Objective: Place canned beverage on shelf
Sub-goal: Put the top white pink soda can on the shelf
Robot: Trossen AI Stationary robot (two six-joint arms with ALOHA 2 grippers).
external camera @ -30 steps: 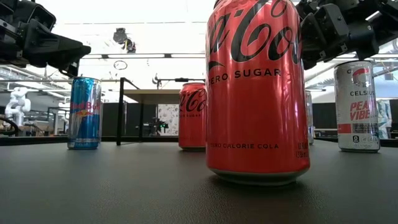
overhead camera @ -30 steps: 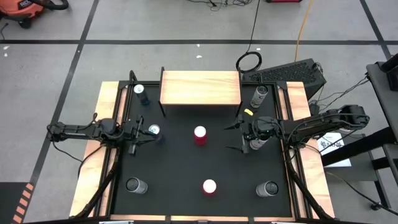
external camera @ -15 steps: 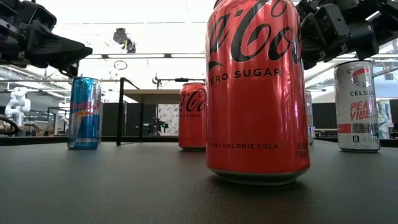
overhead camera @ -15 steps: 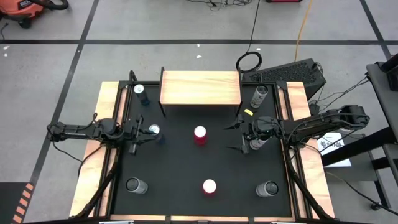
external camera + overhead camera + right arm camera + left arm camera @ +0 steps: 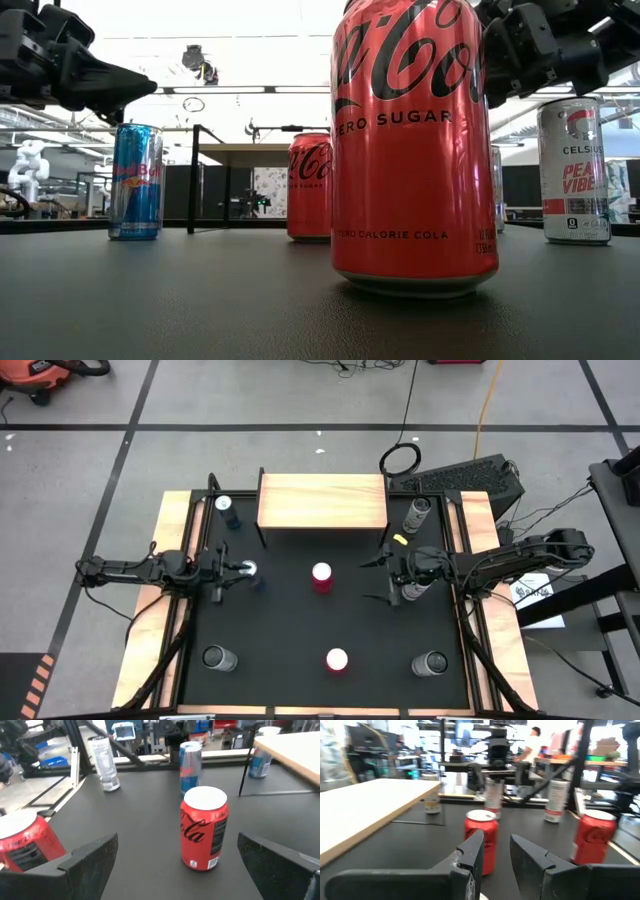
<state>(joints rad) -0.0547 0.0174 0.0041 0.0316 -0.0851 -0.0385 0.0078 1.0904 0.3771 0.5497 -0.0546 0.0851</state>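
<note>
The shelf (image 5: 322,500), a light-wood board on thin black legs, stands at the table's far middle. A red cola can (image 5: 321,576) stands upright on the black mat at the centre. My right gripper (image 5: 372,581) hangs open to its right, level with it; the can (image 5: 204,827) shows ahead of the wide-spread fingers, untouched. My left gripper (image 5: 232,569) hovers above a blue can (image 5: 135,180) at the left, its fingers (image 5: 472,855) a narrow gap apart with nothing between them. A second red can (image 5: 337,660) stands near the front edge.
Another blue can (image 5: 224,508) stands left of the shelf and a silver can (image 5: 418,512) right of it. A white-and-silver can (image 5: 572,170) stands below my right arm. Two silver cans (image 5: 217,658) (image 5: 430,663) stand at the near corners. Wooden strips edge the mat.
My left gripper has turned a little at the wrist while moving slightly to the right; its fingers now partly cover the blue can's top in the high view. The cans and my right gripper have kept still.
</note>
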